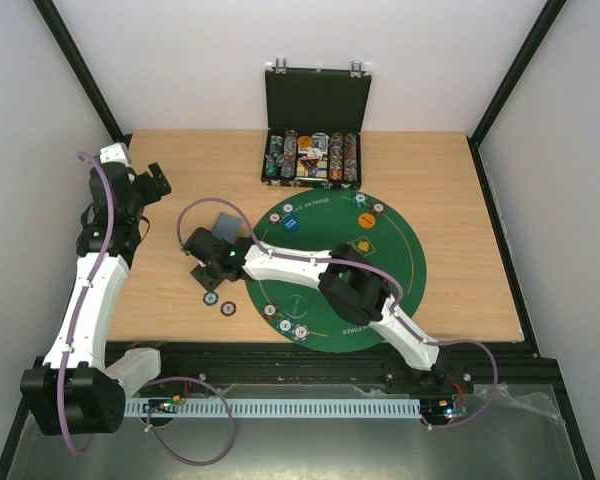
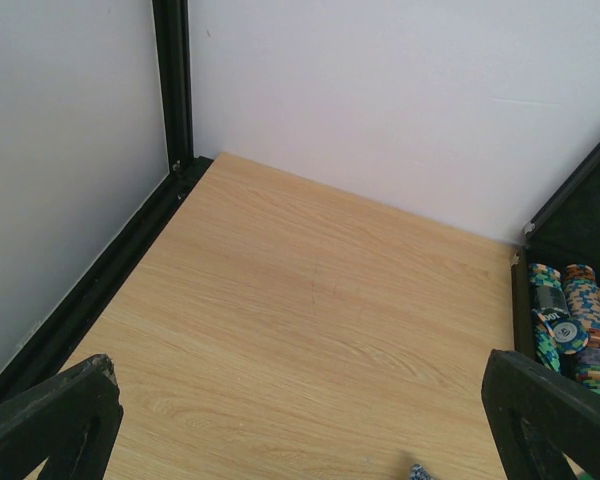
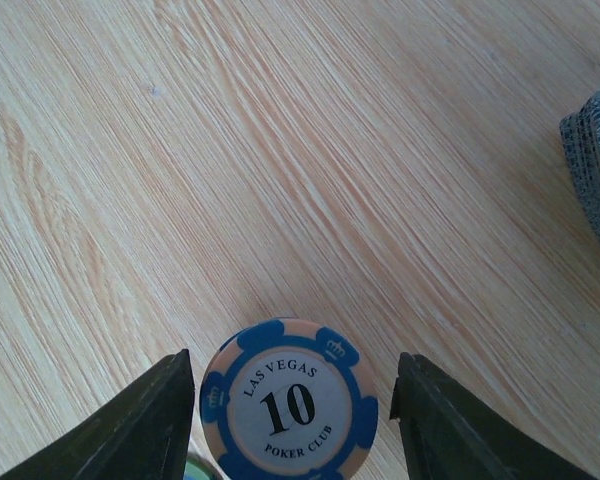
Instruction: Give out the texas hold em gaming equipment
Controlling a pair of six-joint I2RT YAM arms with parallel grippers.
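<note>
Right wrist view: right gripper [image 3: 292, 365] astride the "10" poker chip [image 3: 289, 405], fingers [image 3: 130, 420] released, a gap on each side.
Grip: centre the chip, pinch its rim evenly.
Other arm: left gripper [image 2: 300, 368] spread wide, empty.

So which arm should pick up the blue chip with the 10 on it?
The right one. The right gripper has a finger on each side of the blue 10 chip. The left gripper hangs open over another part of the table, away from it.

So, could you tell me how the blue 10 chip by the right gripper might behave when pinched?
The 10 chip looks rigid, so it probably won't bend. Lying flat on the smooth table, it may slide rather than roll.
</note>
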